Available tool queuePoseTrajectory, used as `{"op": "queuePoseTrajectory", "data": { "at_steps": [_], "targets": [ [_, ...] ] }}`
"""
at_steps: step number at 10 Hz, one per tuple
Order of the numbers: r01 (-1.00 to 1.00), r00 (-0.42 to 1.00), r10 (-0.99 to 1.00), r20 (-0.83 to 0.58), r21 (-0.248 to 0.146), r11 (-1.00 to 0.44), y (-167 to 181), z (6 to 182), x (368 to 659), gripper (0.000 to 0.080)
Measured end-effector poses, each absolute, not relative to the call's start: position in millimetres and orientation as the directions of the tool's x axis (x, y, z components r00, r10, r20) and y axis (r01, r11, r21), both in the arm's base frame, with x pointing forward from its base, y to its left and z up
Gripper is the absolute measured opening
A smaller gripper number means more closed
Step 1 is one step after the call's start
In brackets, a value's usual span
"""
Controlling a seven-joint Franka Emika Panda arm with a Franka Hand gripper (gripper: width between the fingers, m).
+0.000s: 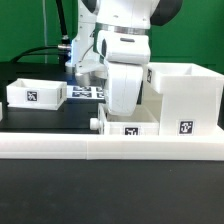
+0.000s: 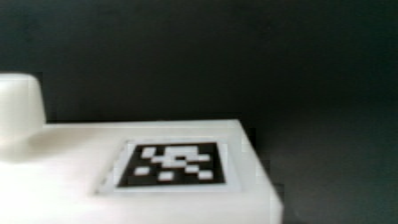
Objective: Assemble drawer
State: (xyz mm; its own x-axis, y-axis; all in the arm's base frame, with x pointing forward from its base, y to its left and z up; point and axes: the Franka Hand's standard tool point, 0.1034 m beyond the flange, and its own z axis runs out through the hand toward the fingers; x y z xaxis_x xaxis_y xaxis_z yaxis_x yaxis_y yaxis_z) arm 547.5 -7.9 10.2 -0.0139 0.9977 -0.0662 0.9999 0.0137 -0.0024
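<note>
The large open-faced box housing [image 1: 186, 98] stands at the exterior view's right with a square tag on its front. One small tray [image 1: 36, 94] with a tag sits at the left. The second small tray [image 1: 131, 125] sits in the middle, against the housing's left side, with a round knob [image 1: 97, 125] on its left end. My gripper [image 1: 126, 102] hangs straight down into this tray, and its fingers are hidden. The wrist view is blurred. It shows a white surface with a tag [image 2: 178, 163] and a white rounded knob [image 2: 18, 112], with no fingers in sight.
A long low white rail [image 1: 110, 148] runs across the front of the table. The marker board [image 1: 88, 92] lies behind, between the left tray and the arm. The table top is black, with a green backdrop behind it.
</note>
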Motion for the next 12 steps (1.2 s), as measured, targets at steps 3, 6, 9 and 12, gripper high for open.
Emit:
{"op": "queuePoseTrajectory", "data": {
  "at_steps": [3, 6, 9, 12],
  "targets": [
    [1.000, -0.016, 0.998, -0.066, 0.004, 0.016, -7.6, 9.8, 547.4, 0.0042],
    [1.000, -0.023, 0.998, -0.064, 0.017, 0.024, -6.2, 9.3, 547.7, 0.0042],
    [1.000, -0.029, 0.997, -0.068, 0.009, 0.029, -6.8, 9.2, 548.1, 0.0042],
    [1.000, -0.028, 0.997, -0.070, 0.000, 0.028, -8.6, 9.0, 548.0, 0.0042]
  ]
}}
